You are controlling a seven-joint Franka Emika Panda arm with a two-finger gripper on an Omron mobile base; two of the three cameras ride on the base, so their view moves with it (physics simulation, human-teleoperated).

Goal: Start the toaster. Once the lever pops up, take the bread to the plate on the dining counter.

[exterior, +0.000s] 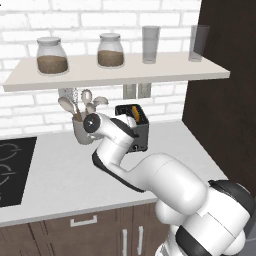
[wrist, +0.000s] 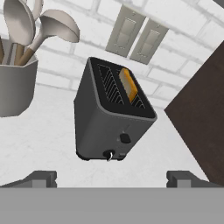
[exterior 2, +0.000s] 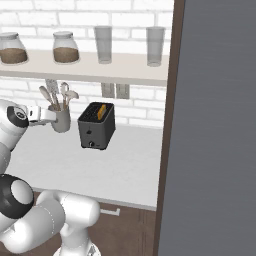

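The dark toaster (wrist: 111,118) stands on the white worktop below the wall switches, also seen as the toaster (exterior: 136,127) and the toaster (exterior 2: 96,126). The bread (wrist: 128,85), a golden-tan slice, sits in the right-hand slot with its top edge sticking out; the bread (exterior 2: 102,110) shows the same. A dark lever (wrist: 125,138) and a small dark knob (wrist: 108,154) are on the narrow front. My gripper (wrist: 112,179) is open, its fingertips (wrist: 41,178) wide apart, a short way in front of the toaster and touching nothing. The plate and the dining counter are out of view.
A grey utensil cup (wrist: 15,83) with ladles stands just left of the toaster. A shelf (exterior: 115,72) with jars and glasses hangs above. A black hob (exterior: 12,167) lies at the far left, and a tall dark panel (exterior 2: 215,125) closes off the right.
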